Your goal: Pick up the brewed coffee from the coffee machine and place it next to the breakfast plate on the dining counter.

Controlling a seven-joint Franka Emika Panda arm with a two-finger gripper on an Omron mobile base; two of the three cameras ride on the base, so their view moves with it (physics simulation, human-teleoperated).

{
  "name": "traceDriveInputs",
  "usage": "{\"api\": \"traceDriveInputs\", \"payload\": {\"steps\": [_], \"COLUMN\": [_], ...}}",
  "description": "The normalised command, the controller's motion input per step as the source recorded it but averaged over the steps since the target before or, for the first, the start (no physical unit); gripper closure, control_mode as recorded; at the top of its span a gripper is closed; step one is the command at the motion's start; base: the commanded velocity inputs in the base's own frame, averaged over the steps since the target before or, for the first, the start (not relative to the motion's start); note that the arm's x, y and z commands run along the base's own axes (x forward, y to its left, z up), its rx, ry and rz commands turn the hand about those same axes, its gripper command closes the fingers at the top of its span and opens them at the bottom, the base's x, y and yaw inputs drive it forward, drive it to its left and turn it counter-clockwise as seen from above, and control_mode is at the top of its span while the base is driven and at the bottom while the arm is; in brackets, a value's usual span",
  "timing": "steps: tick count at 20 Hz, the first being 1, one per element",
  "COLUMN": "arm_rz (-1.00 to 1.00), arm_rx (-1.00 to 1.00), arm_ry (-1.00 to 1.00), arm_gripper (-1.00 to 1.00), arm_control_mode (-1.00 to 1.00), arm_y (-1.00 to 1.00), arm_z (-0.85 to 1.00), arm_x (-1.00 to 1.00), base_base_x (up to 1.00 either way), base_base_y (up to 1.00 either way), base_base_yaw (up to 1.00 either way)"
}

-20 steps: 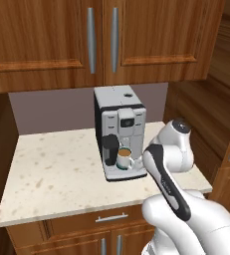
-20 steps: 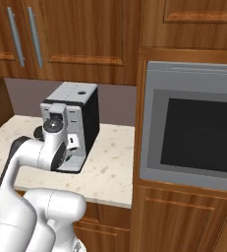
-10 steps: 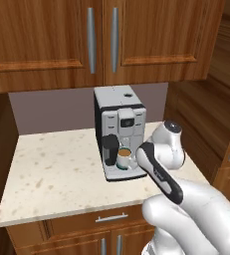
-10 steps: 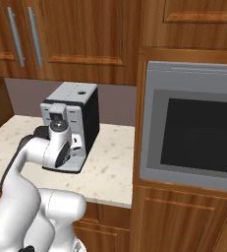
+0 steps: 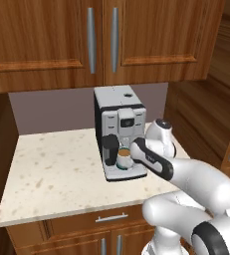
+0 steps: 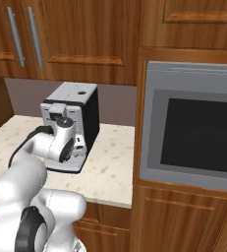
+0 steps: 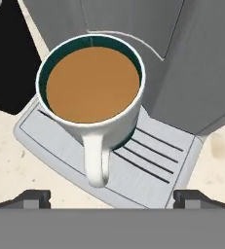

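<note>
Left base view. You have the coffee machine [image 5: 119, 130], silver and black, standing on the speckled beige desk [image 5: 57, 172] below wooden wall cabinets [image 5: 101, 42]. The brewed coffee [image 5: 124, 158], a small white mug of brown liquid, sits on the machine's grey drip tray [image 5: 128, 172] beside the black spout. Your white arm reaches in from the lower right, its hand just beside the mug on the mug's right.

Right base view. You see the same coffee machine [image 6: 74, 118] from its other side, on the desk [image 6: 109, 172]. The arm's wrist covers the machine's front. A built-in oven [image 6: 191, 133] with a dark glass door stands to the right, set in wooden cabinetry.

Hand view. You look down on the brewed coffee [image 7: 92, 92], upright on the ribbed drip tray [image 7: 143, 163], handle turned toward the camera. The end effector [image 7: 112, 198] is released, its two dark tips spread wide, one at each lower corner, clear of the mug.
</note>
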Motion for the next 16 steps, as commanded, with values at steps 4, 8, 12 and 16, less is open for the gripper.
{"api": "traceDriveInputs", "payload": {"steps": [4, 8, 12, 16], "arm_rz": [0.02, 0.01, 0.01, 0.01], "arm_rx": [0.0, 0.0, 0.0, 0.0], "arm_ry": [0.02, 0.0, 0.0, 0.0], "arm_gripper": [-1.0, -1.0, -1.0, 1.0], "arm_control_mode": [-1.0, -1.0, -1.0, -1.0], "arm_y": [0.09, 0.09, 0.04, 0.02], "arm_z": [-0.25, -0.29, -0.25, -0.19], "arm_x": [0.21, 0.18, 0.16, 0.11], "base_base_x": [0.0, 0.0, 0.0, 0.0], "base_base_y": [0.0, 0.0, 0.0, 0.0], "base_base_yaw": [0.0, 0.0, 0.0, 0.0]}}
